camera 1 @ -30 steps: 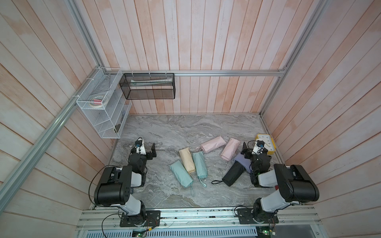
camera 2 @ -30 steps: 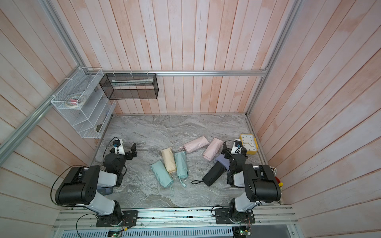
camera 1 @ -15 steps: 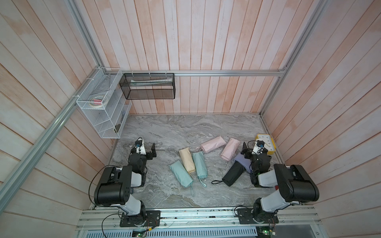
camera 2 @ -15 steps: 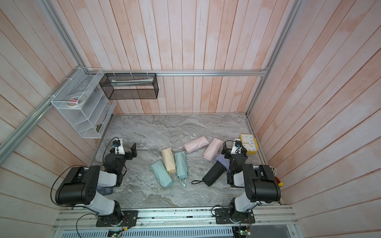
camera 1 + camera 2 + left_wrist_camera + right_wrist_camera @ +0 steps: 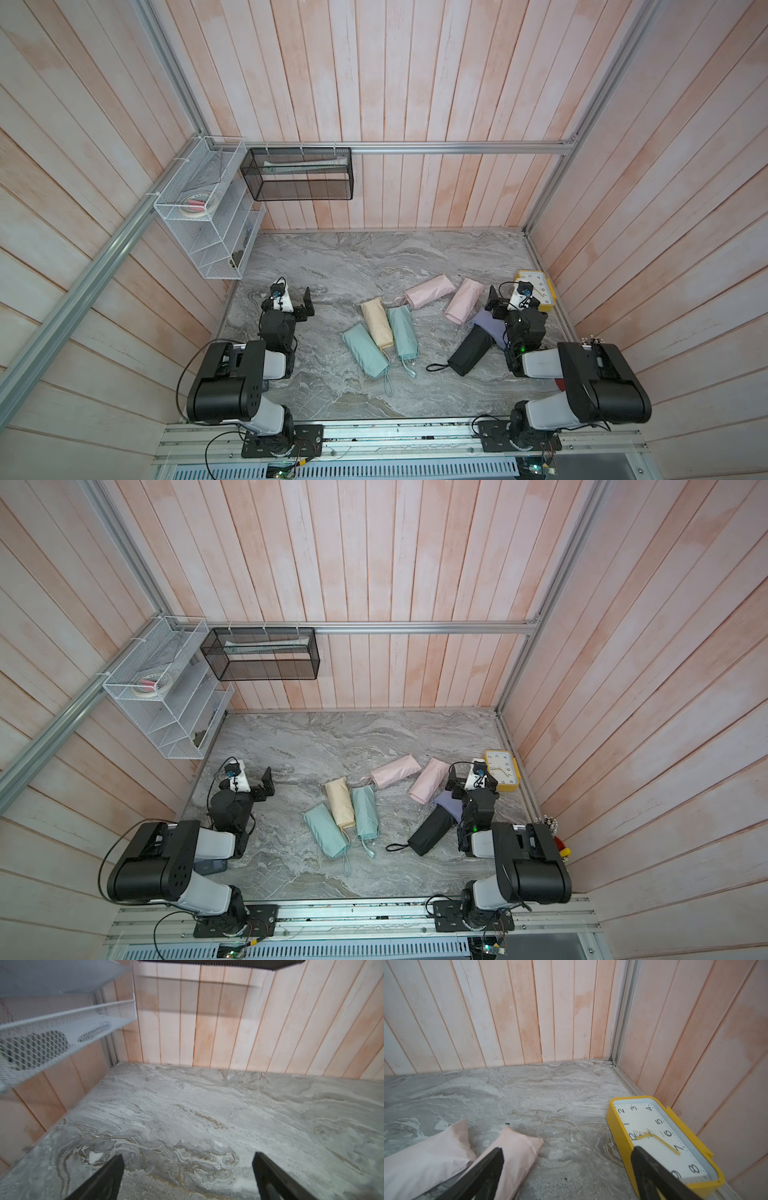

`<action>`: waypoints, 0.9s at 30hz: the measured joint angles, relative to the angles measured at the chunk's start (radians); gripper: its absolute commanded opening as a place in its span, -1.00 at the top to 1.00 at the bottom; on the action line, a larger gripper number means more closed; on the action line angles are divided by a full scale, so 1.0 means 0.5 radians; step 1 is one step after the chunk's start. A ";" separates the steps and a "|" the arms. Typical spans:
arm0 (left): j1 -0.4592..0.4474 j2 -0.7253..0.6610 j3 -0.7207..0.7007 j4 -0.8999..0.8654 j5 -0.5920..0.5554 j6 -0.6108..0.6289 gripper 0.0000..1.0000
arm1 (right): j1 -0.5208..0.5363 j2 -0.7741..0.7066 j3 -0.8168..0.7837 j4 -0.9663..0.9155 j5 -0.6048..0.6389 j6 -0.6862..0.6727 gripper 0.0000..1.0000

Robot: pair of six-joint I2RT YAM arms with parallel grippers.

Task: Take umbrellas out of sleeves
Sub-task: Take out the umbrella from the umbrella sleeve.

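Yellow clock [image 5: 660,1124], near a pink sleeve [image 5: 517,1147], bears black numerals.

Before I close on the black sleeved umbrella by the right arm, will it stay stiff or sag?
The black sleeved umbrella lies straight and plump, so it is probably stiff. Its smooth fabric may slip in the jaws. Rounded, it could roll if pushed sideways; the trailing cord might snag.

Far half of the tabletop [image 5: 374,257] lay bare, passable wall to wall. Filled sleeves [image 5: 376,322] lay strewn across mid-table between both arms. Yellow clock [image 5: 654,1136] sat against the right wall, just beside the right gripper [image 5: 566,1152]. White mesh shelf [image 5: 62,1022] overhung the table's left edge, ahead of the left gripper [image 5: 188,1160].
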 measured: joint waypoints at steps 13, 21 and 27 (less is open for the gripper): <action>-0.673 -1.086 0.809 -1.712 -0.188 -0.383 -1.00 | 0.720 -0.787 0.745 -1.559 -0.065 0.460 -0.96; -0.811 -1.211 0.745 -2.477 0.194 -1.036 -0.99 | 0.892 -0.719 0.684 -2.119 -0.565 0.820 -0.96; -0.921 -1.075 0.624 -2.777 0.361 -1.202 -0.99 | 0.912 -0.683 0.651 -2.361 -0.684 1.128 -0.96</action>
